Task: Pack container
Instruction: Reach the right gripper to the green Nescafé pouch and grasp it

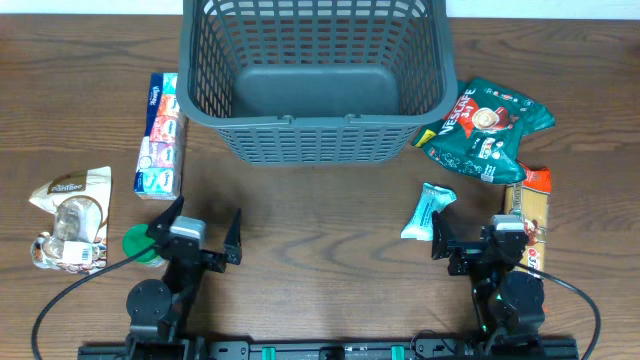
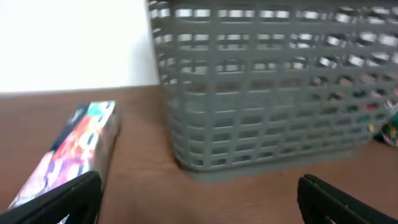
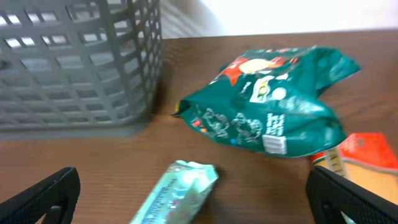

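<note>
Container (image 1: pixel 310 140): dark grey lattice basket, empty, at 12 o'clock on counter (image 1: pixel 330 215). Likely stiff, light; thick rim offers best hold. Left gripper (image 1: pixel 200 225), right gripper (image 1: pixel 480 242): jaws wide, empty.

You have a dark brown wood-grain table (image 1: pixel 330 215) filling your overhead view, evenly lit with only soft shadows, and in both wrist views a plain white wall (image 2: pixel 74 43) rises just behind its far edge, showing overhead as a pale strip along the top.
</note>
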You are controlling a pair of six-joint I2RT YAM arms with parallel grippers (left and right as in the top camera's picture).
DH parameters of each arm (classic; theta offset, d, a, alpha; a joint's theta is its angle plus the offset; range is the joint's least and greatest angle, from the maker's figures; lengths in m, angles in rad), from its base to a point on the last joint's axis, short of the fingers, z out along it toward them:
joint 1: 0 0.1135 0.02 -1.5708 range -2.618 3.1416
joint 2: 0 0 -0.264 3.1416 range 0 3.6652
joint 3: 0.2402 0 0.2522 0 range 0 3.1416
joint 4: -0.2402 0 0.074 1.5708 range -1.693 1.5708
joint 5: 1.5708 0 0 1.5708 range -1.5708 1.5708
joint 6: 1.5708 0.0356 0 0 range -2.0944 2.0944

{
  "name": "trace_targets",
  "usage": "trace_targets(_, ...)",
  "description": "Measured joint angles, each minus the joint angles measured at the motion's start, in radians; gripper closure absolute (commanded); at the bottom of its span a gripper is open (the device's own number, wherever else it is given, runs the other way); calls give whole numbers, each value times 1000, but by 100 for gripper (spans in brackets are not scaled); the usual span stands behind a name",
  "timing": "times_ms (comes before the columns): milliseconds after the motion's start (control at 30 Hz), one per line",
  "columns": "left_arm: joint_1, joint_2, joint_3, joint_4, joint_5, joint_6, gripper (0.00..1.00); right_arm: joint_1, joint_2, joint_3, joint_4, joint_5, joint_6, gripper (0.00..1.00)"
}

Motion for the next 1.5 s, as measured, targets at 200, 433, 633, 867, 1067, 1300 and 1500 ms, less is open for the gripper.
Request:
trace_targets(200, 0, 9, 67, -169, -78, -147, 2, -3, 84, 95, -77, -43, 114, 1)
trace_targets(433, 0, 197, 333, -356, -129, -193, 2, -57, 417, 553, -384, -64, 153, 1)
trace_targets(633, 0, 485, 612, -552, -187, -194, 2, -183, 863, 1088, -828, -137, 159, 1)
trace_targets(867, 11, 741, 805, -689, -226, -181, 2, -311, 1301, 1624, -1061, -265, 39, 1)
trace_targets(1067, 13, 795, 816, -711, -233, -171, 2, -423, 1480, 1819, -976, -277, -5, 1)
trace_targets(1300, 13, 793, 816, -712, -235, -166, 1, -557, 1726, 1834, -919, -341, -110, 1)
trace_targets(1500, 13, 793, 816, -712, -236, -166, 2, -570, 1981, 1833, -860, -381, -177, 1)
